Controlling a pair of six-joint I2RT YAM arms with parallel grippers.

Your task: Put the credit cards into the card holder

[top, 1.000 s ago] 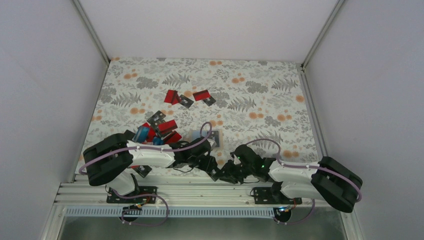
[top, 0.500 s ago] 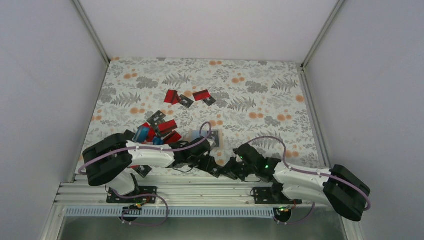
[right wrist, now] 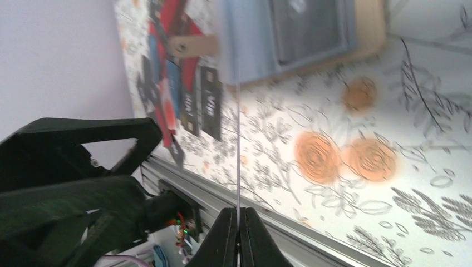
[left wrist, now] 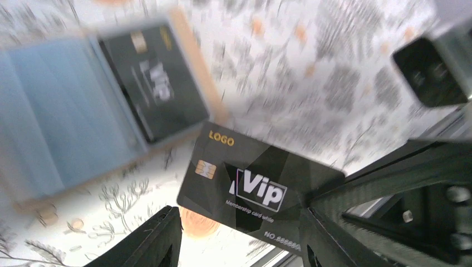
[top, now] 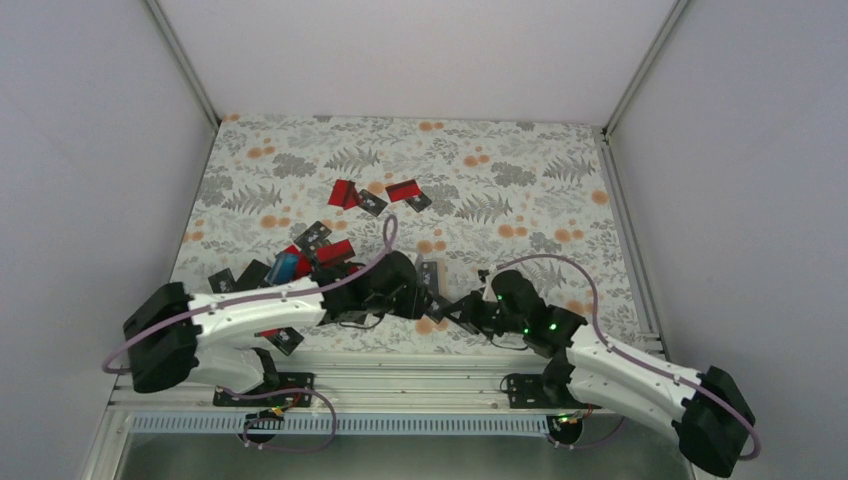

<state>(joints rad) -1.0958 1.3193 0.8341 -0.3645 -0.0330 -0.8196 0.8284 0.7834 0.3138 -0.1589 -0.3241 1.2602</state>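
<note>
Both arms stretch low and inward over the table (top: 520, 190), the right gripper (right wrist: 238, 214) clamped tight on one black card (left wrist: 259, 186), the left gripper (left wrist: 238, 228) partly spread, gripping nothing, beside the one card holder (left wrist: 61, 128) lying open with one pocketed card (left wrist: 153, 94).

Your card holder (left wrist: 61, 128) lies open on the table (top: 520, 190), one card (left wrist: 156, 89) in a pocket (a second card (left wrist: 256, 186) hangs just before it); the card heap (top: 310, 262) sits to its left, more cards (top: 375, 195) behind.

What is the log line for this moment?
right gripper: shut on black card | left gripper: open | holder: open, another card in pocket
</note>
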